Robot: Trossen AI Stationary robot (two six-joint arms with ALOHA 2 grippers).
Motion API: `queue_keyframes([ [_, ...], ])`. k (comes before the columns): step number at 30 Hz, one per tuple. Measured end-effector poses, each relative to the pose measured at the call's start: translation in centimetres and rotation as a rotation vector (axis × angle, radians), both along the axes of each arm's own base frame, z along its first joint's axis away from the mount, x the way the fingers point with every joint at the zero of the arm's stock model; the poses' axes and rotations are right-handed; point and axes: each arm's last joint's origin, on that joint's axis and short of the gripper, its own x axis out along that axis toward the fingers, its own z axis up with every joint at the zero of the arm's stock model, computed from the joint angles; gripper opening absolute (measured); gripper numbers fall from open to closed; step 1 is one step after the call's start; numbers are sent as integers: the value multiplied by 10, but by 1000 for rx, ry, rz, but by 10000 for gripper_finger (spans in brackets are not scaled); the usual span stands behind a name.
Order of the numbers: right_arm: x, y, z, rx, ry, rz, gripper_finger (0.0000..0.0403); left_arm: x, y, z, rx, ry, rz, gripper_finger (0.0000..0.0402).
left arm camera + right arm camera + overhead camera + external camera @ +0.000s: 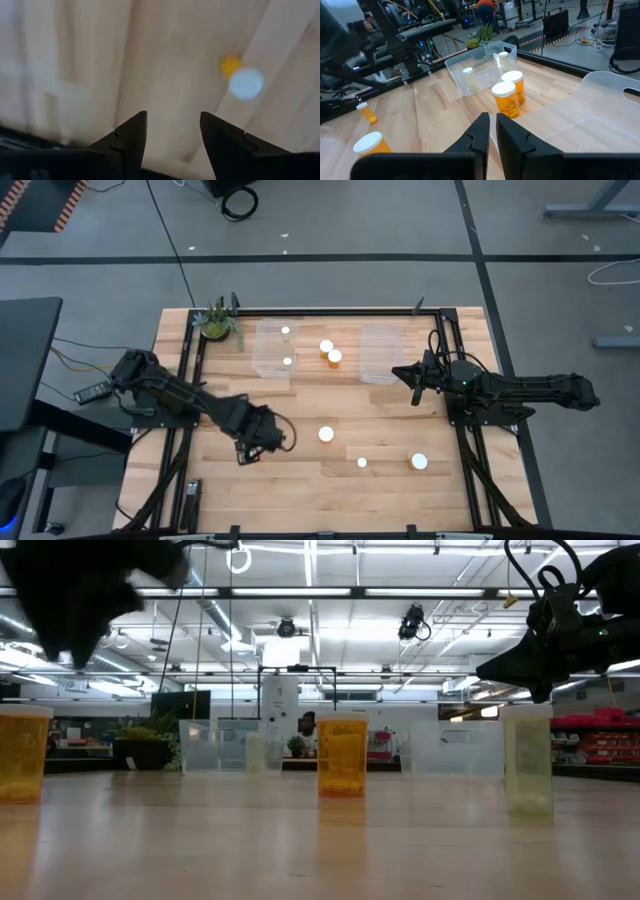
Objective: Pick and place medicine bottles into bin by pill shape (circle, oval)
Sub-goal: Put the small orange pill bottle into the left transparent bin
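Now your left gripper [252, 453], fingers wide and empty, hovers over the desk [300, 480], so reach toward three o'clock for the nearest bottle [326, 434].

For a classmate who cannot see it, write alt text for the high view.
Seen from above, a wooden table holds two clear plastic bins at the back, two white-capped amber bottles between them and three more nearer the front. The left gripper hovers open near the front left; the right gripper, shut, waits beside the right bin.
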Motion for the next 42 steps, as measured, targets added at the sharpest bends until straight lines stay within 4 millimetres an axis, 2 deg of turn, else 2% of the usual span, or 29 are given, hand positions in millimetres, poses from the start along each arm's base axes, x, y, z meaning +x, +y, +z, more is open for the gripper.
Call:
queue_keyframes([
  [3, 0, 0, 0, 0, 0, 0, 39, -12, -14, -26, -74, -16, 26, 192],
  [7, 0, 0, 0, 0, 1, 0, 39, -21, -25, -49, -153, -55, 77, 192],
  [13, 0, 0, 0, 0, 1, 0, 39, -25, -31, -65, -189, -108, 110, 195],
  [32, 0, 0, 0, 0, 1, 0, 39, -15, -34, -66, -153, -276, 68, 195],
  [37, 0, 0, 0, 0, 1, 0, 39, -15, -34, -66, -150, -279, 67, 173],
  [42, 0, 0, 0, 0, 1, 0, 39, -15, -34, -66, -150, -279, 65, 133],
])
